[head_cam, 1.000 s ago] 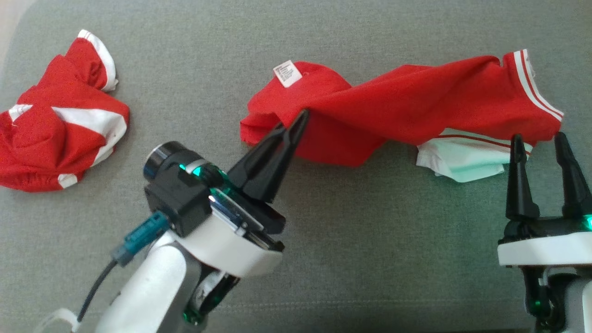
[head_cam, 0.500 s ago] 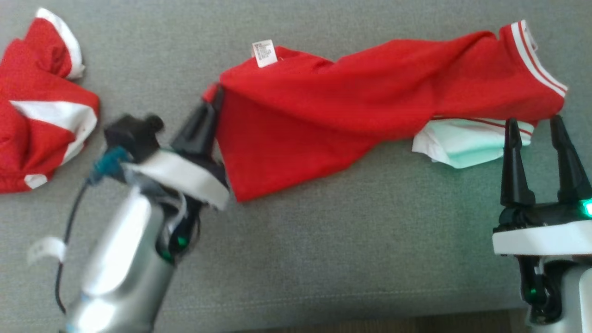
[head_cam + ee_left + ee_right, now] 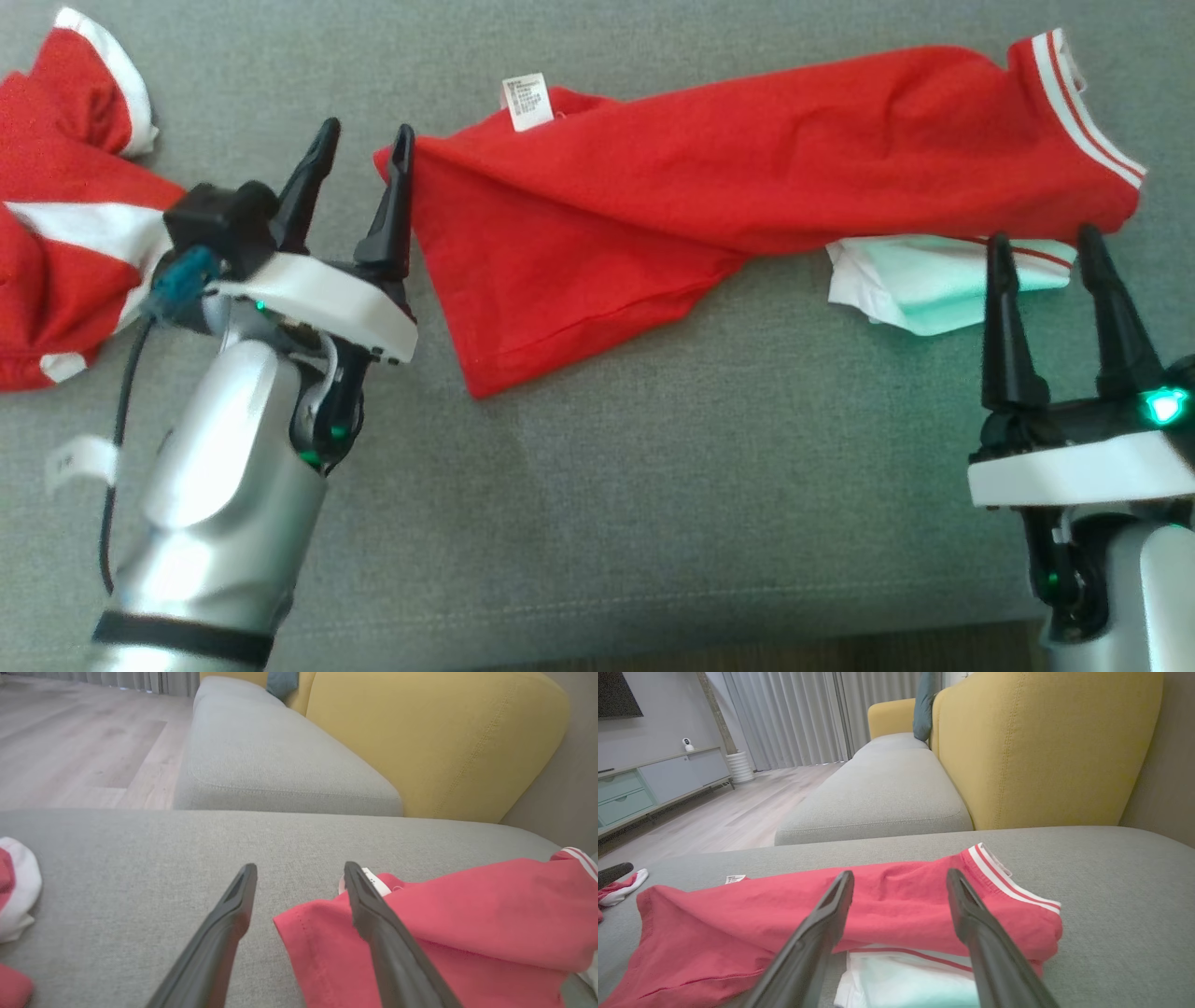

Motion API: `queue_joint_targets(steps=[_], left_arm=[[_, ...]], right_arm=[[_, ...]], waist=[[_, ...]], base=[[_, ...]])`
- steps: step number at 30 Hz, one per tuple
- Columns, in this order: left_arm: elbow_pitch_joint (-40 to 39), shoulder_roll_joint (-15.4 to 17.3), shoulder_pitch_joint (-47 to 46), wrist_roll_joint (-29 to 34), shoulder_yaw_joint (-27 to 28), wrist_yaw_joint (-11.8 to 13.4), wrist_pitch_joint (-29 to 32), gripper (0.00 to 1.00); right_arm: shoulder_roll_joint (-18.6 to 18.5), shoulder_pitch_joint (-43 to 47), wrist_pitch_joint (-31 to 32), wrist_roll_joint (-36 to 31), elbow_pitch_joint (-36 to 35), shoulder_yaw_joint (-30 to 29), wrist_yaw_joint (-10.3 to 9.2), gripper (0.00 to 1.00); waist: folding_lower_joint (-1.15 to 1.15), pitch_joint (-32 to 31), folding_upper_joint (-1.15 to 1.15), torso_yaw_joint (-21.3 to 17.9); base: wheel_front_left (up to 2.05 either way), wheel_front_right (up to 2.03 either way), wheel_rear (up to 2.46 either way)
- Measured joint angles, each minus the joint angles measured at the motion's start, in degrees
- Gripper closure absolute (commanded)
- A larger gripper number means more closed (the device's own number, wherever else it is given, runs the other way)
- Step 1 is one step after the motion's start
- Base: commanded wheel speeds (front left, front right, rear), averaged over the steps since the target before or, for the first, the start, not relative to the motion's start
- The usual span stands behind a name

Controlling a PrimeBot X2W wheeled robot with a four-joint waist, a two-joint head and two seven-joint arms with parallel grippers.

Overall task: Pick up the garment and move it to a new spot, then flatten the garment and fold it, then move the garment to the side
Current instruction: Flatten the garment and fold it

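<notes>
Here, left gripper [image 3: 365, 138] spread wide, empty, at corner of red garment [image 3: 747, 168], right gripper [image 3: 1043, 241] likewise, other garment [image 3: 56, 271] cropped.

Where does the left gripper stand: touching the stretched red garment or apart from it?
Cannot tell. In the left wrist view one finger of the open left gripper overlaps a corner of the red garment; resting or hovering is not visible.

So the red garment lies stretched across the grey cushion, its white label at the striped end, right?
No. The head view shows the white label at the plain end of the red garment, near the left end effector.
</notes>
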Motion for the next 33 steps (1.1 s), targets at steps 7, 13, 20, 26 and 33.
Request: queue_joint_targets(steps=[7,13,20,26,33], left_arm=[[-15.0,1.3,10.5,6.9,4.4,5.5,-0.6,0.00],[-23.8,1.6,19.1,9.5,7.2,6.9,-0.7,0.00],[-26.6,1.0,26.5,10.3,7.6,7.0,-0.9,0.00],[-26.6,0.7,27.5,10.3,7.6,6.5,-0.9,0.00],[-25.9,0.2,27.5,10.3,7.6,5.8,-0.9,0.00]], right_arm=[[0.0,0.5,0.4,-1.9,0.4,0.8,0.00,0.00],[0.0,0.8,1.2,-2.9,0.6,1.3,0.00,0.00],[0.0,4.3,1.9,-2.9,0.7,0.5,0.00,0.00],[0.0,4.3,2.4,-2.9,0.5,0.3,0.00,0.00],[0.0,4.3,2.4,-2.8,0.3,0.4,0.00,0.00]], waist=[[0.00,-3.2,0.00,0.8],[0.00,-5.5,0.00,1.7],[0.00,-8.3,0.00,3.4],[0.00,-8.9,0.00,3.8],[0.00,-8.5,0.00,3.7]], base=[[0.00,0.00,0.00],[0.00,0.00,0.00],[0.00,0.00,0.00],[0.00,0.00,0.00],[0.00,0.00,0.00]])
